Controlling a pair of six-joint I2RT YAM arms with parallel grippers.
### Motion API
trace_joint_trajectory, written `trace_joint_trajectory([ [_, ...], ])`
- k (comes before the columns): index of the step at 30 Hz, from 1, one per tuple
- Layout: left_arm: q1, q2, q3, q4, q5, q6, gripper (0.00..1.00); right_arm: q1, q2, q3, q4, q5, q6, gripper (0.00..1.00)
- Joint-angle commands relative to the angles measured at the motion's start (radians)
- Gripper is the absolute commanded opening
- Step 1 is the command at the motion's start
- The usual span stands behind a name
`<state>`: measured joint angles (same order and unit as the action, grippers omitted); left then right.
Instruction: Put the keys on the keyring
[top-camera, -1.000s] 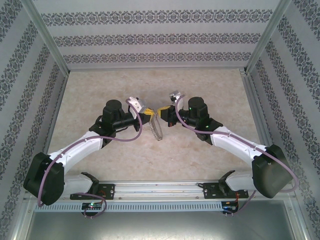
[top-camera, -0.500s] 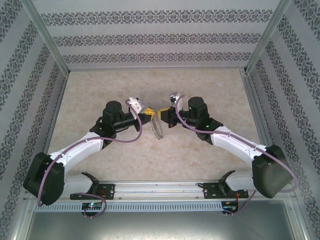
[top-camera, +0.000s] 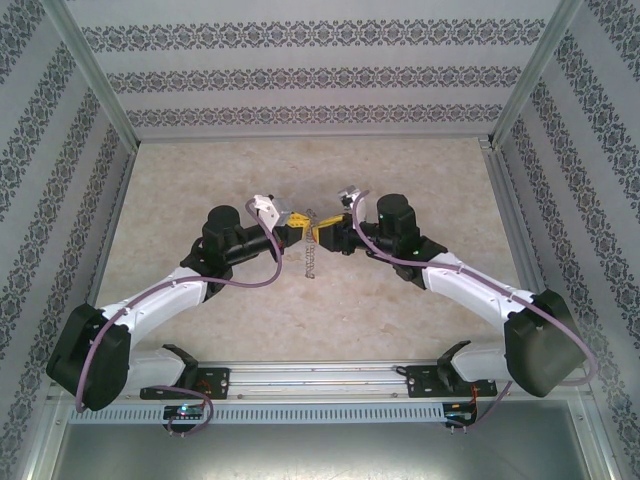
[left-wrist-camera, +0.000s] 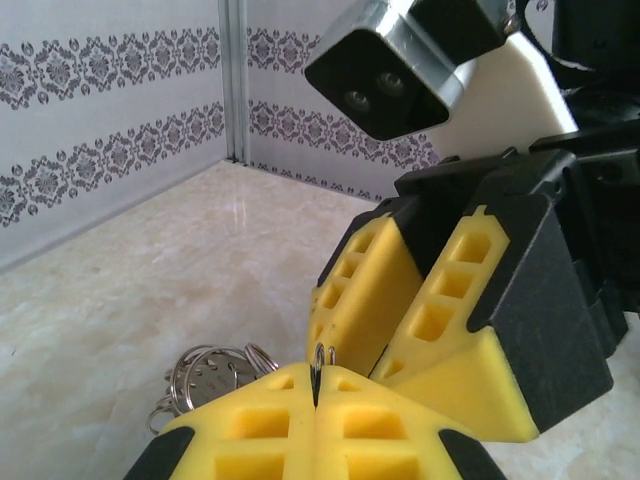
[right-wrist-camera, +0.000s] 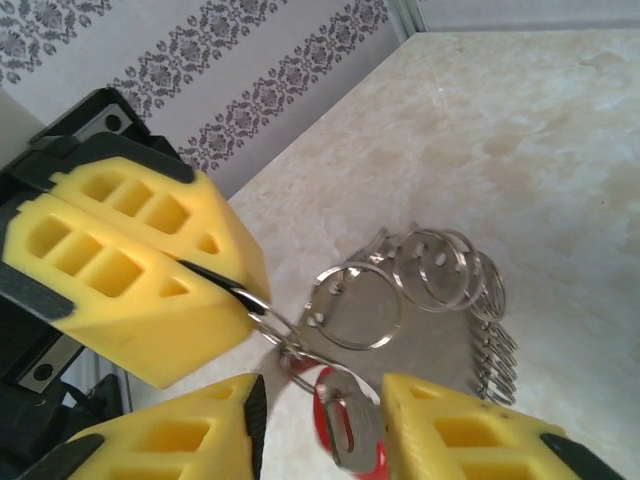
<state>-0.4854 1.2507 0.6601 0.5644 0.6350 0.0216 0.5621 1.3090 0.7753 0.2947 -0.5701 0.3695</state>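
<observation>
- The left hand (top-camera: 291, 234) is pinched fully closed on a thin wire loop of the keyring (top-camera: 312, 257), holding it up over the middle of the tabletop (top-camera: 420, 170).
- The rest of the keyring, a bunch of small rings with a chain-like fringe, hangs below the two hands. I cannot tell whether its lower end touches the tabletop.
- The right hand (right-wrist-camera: 325, 395) faces the left one, their yellow fingertips almost meeting.
- Its fingers are a narrow way apart, with the red-headed key (right-wrist-camera: 345, 425) in the gap between them.
- There is space on one side of the key, so I judge it is not gripped.
- The top of the key meets the wire loop just beside the left hand's pads. It looks threaded onto the wire, but the join is small and partly hidden, so I cannot be sure.
- Judged from this, the main step looks done or very nearly done: the key seems to be on the keyring.
- What is left, as I read it, is for the right hand to draw clear without dragging the key off the wire. The left hand then needs to lower the keyring and let go.
</observation>
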Motion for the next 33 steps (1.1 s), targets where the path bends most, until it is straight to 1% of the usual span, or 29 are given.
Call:
trace_joint_trajectory([
  [1, -0.016, -0.008, -0.002, 0.095, 0.026, -0.011, 0.00, -0.029, -0.054, -0.033, 0.018, -0.003, 0.024, 0.42],
  [7, -0.016, 0.001, -0.012, 0.115, 0.031, -0.013, 0.00, -0.048, -0.122, -0.078, 0.033, 0.035, 0.053, 0.48],
  [10, -0.016, 0.009, -0.014, 0.127, 0.035, -0.018, 0.00, -0.051, -0.134, -0.082, 0.045, 0.040, 0.073, 0.48],
  [12, -0.016, 0.015, -0.017, 0.143, 0.035, -0.022, 0.00, -0.050, -0.133, -0.078, 0.053, 0.064, 0.106, 0.48],
  [15, -0.016, 0.028, -0.023, 0.175, 0.034, -0.036, 0.00, -0.050, -0.127, -0.063, 0.043, 0.165, 0.175, 0.50],
  [19, -0.016, 0.032, -0.026, 0.187, 0.035, -0.055, 0.00, -0.048, -0.104, -0.009, 0.003, 0.246, 0.246, 0.54],
  [25, -0.017, 0.026, -0.033, 0.206, 0.024, -0.084, 0.00, -0.034, -0.054, 0.095, -0.082, 0.386, 0.335, 0.55],
  [29, -0.017, 0.013, -0.054, 0.248, -0.001, -0.103, 0.00, -0.034, 0.004, 0.162, -0.114, 0.408, 0.386, 0.55],
  [33, -0.017, 0.016, -0.057, 0.290, 0.000, -0.133, 0.00, -0.031, 0.061, 0.213, -0.086, 0.368, 0.453, 0.55],
])
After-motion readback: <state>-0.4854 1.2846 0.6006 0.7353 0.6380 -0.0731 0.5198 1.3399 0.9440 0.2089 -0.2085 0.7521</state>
